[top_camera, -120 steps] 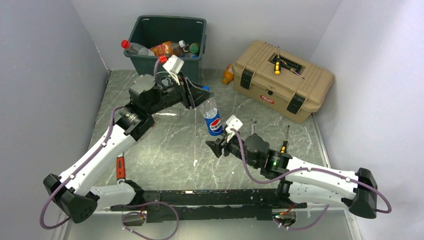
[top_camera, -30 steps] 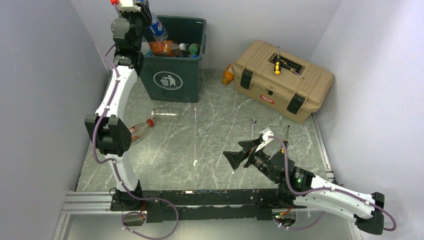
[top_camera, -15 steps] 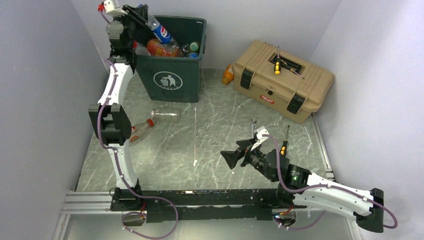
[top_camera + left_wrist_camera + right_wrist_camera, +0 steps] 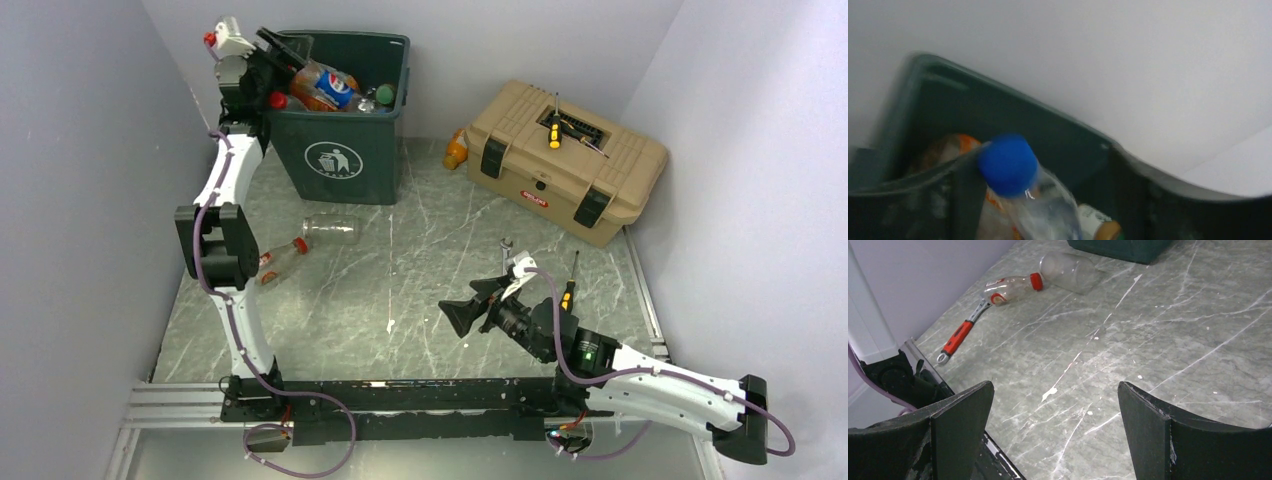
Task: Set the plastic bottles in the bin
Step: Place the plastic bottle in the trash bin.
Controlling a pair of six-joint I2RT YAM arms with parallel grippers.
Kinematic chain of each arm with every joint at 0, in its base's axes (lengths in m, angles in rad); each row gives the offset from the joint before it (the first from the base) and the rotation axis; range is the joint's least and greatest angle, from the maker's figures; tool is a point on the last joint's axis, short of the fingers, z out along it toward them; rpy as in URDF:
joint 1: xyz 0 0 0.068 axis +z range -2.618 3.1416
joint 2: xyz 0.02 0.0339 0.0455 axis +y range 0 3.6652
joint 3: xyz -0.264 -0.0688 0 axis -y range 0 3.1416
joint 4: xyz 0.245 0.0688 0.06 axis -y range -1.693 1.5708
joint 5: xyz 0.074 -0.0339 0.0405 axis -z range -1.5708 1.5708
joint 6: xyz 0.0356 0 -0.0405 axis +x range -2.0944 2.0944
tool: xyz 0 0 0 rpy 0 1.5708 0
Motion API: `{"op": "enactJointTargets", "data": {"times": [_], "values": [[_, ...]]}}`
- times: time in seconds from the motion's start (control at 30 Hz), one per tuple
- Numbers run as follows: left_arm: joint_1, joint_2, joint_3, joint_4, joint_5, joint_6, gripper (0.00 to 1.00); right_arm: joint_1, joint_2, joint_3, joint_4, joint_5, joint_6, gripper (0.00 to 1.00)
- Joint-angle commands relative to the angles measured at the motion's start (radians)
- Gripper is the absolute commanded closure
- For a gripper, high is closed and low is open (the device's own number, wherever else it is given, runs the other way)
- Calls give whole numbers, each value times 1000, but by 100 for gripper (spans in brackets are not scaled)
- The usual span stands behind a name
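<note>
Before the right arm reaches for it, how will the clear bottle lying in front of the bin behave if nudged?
The clear bottle lies on its side, round-bodied, on the smooth table, so it would probably roll. It looks empty, so likely light and quick to skid from a push. Its see-through plastic may dent if squeezed.

You are looking at a robotics lab test cell, not a home. A grey marble-patterned tabletop (image 4: 430, 260) is boxed in by plain pale lilac panel walls (image 4: 70, 200). A black rail (image 4: 420, 410) along your near edge carries the white-and-black left arm (image 4: 228, 180) and right arm (image 4: 665, 388). The staged props fit a lab too: a tan plastic toolbox with black latches (image 4: 620, 160), a red-handled adjustable wrench (image 4: 962, 334) and a tall dark green plastic bin (image 4: 370, 150).
</note>
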Motion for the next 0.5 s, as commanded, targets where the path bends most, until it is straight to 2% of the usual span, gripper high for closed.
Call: {"op": "enactJointTargets", "data": {"times": [0.0,0.47], "values": [[-26,-81,-8,-134,44,116,1,4,10,38,54,-21,13,0],[-26,-412,-30,-162,-101,432,1,4,31,51,72,-61,36,1]]}}
